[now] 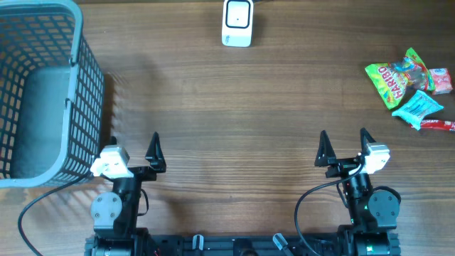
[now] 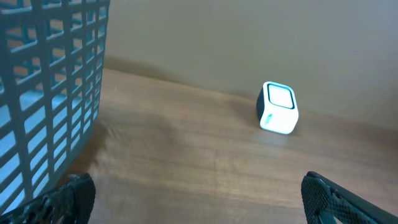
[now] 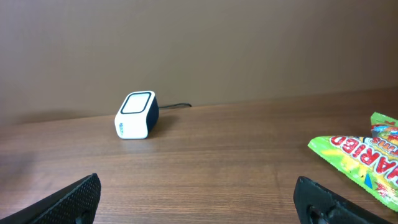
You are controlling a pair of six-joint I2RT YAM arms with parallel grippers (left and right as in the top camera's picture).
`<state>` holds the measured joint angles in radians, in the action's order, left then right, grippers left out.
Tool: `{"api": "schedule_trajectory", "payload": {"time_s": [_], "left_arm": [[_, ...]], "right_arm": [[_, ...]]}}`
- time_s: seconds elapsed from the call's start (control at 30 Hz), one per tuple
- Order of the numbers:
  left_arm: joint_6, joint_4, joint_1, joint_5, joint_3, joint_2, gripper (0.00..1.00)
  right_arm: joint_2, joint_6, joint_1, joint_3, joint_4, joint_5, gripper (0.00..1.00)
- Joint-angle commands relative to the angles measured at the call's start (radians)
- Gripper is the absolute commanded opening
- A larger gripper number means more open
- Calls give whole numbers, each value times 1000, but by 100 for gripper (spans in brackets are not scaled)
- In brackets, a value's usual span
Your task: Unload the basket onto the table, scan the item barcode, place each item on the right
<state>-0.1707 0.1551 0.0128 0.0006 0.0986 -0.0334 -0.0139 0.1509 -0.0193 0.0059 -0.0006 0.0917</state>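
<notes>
The left end effector [image 1: 134, 148] stands wide with nothing between its fingers. It is at the near edge of the desk [image 1: 234, 107], well short of the scanner [image 1: 237, 21] and to its left. The right end effector [image 1: 344, 144] is spread just as wide and is also empty, equally far back from the scanner and to its right. The scanner, a small white box, sits at the far middle of the desk with a cable running off behind it. Well to the scanner's right and somewhat nearer lies the green Haribo bag [image 1: 396, 78], flat. A blue packet [image 1: 419, 107] touches its near end, and there seem to be two small red packets alongside, too small to make out surely. Far to the scanner's left stands a grey mesh basket [image 1: 85, 107].
</notes>
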Motion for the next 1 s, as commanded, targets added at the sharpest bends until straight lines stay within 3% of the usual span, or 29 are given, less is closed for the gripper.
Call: {"api": "schedule_trajectory", "payload": {"time_s": [0.0, 0.13, 0.97], "left_arm": [[6, -72, -4, 6, -46, 28, 100], [6, -135, -4, 6, -84, 30, 100], [40, -78, -4, 22, -92, 30, 100]], "right_arm": [[4, -19, -8, -1, 2, -17, 100], [4, -19, -8, -1, 2, -17, 100], [4, -19, -8, -1, 2, -17, 100]]}}
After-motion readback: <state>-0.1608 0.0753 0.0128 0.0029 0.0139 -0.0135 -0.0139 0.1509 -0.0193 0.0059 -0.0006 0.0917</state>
